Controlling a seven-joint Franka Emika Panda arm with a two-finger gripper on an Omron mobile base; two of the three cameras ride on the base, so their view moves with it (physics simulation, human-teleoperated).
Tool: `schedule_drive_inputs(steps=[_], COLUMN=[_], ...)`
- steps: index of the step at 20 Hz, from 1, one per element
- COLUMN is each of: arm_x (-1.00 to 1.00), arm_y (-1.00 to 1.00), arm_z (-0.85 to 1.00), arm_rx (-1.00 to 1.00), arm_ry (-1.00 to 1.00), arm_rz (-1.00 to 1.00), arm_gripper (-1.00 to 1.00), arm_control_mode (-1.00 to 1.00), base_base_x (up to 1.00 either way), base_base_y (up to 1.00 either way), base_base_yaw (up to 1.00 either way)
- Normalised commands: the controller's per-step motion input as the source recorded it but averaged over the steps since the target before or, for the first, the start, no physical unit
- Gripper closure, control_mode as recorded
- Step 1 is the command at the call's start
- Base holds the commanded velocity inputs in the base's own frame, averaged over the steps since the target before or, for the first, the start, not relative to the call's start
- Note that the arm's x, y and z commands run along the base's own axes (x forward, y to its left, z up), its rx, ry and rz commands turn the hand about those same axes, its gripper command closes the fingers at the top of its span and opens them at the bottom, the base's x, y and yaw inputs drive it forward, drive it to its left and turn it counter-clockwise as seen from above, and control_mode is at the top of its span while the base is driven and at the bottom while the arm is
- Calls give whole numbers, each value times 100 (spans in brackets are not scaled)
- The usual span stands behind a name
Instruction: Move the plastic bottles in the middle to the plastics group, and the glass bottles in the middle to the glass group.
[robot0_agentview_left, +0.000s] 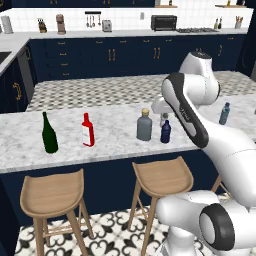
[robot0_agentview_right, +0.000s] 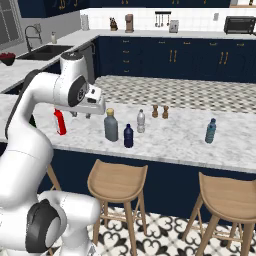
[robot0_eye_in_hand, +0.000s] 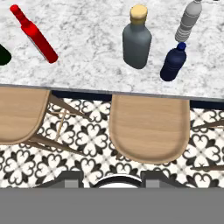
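No text legible — the red flat bottle's (robot0_agentview_left: 88, 131) label reads blank.

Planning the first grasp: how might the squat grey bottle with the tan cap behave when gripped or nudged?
The grey bottle looks broad and squat, so it probably resists tipping. Its smooth body may slip in a pinch. The navy bottle stands close beside it, so a sideways push could knock that over.

Glossy white rounded arm (robot0_agentview_left: 200, 130) w/ dark grey joint rings, black band along one link.
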Motion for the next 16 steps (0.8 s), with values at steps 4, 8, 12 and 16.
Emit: schedule_drive_inputs(steps=[4,8,12,16], arm_x=[0,78,100,100], arm_y=[6,6,-4,-8], arm_z=[-10,-15,0,0], arm_rx=[-1,-1,0,0], arm_ry=[0,4,5,11], arm_rz=[-2,0,0,0], arm_gripper=[-100,-100,-100,-100], arm_control_mode=[-100,-100,-100,-100], base_base_x=[0,0,0,0], base_base_y=[0,0,0,0], base_base_yaw=[0,0,0,0])
